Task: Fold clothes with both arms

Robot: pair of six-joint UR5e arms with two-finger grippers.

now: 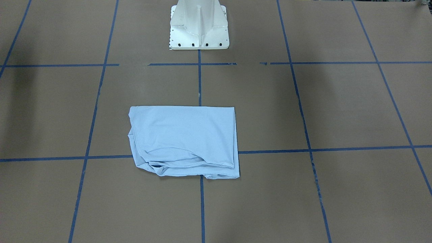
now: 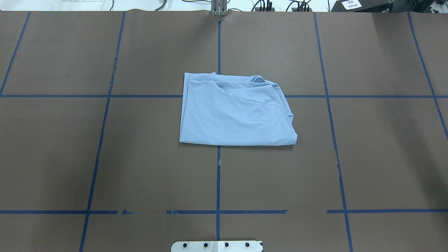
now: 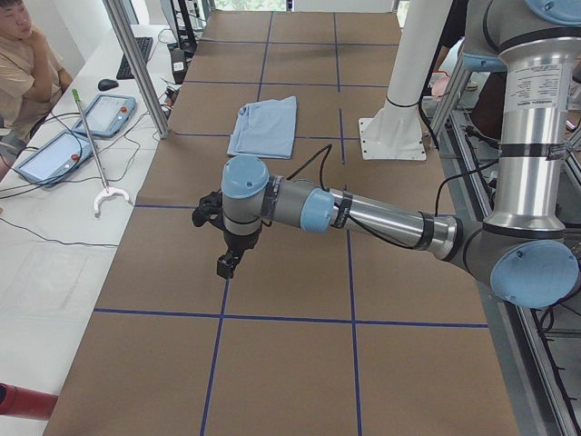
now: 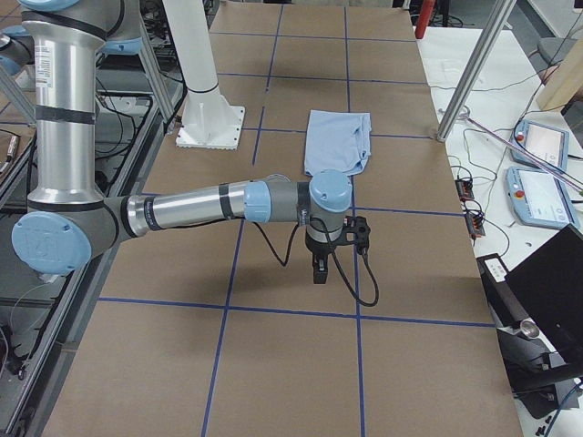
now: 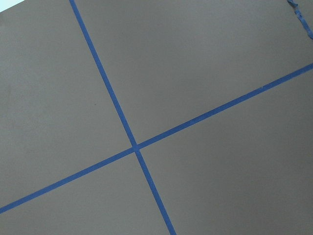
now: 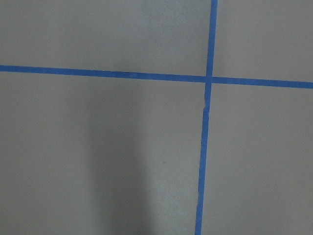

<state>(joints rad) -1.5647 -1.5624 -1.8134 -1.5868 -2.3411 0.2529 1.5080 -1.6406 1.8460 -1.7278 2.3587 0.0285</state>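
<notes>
Centrally, one light blue T-shirt (image 2: 234, 112) lies folded into a rough rectangle on the brown table (image 2: 105, 157). It straddles the middle one of the blue tape lines (image 2: 218, 175) and one cross line. Its edge nearest the one white pedestal (image 1: 199, 30) is a clean fold. The opposite edge shows several stacked, slightly rumpled layers, and no print or label is visible. Bare table separates the shirt from the pedestal. Two arms appear, each in a side view only. The left arm (image 3: 363, 213) reaches out over bare table well apart from the shirt, with the left gripper (image 3: 227, 263) pointing downward. The right arm (image 4: 200, 205) does likewise on the other side, with the right gripper (image 4: 319, 270) also pointing down. Neither gripper touches the shirt. Whether either gripper is released or clenched cannot be told from these views. Each of the two wrist views shows only brown table surface and one crossing of two tape lines. Beyond the far table edge, one person (image 3: 23, 64) sits beside two tablets (image 3: 104, 113).
</notes>
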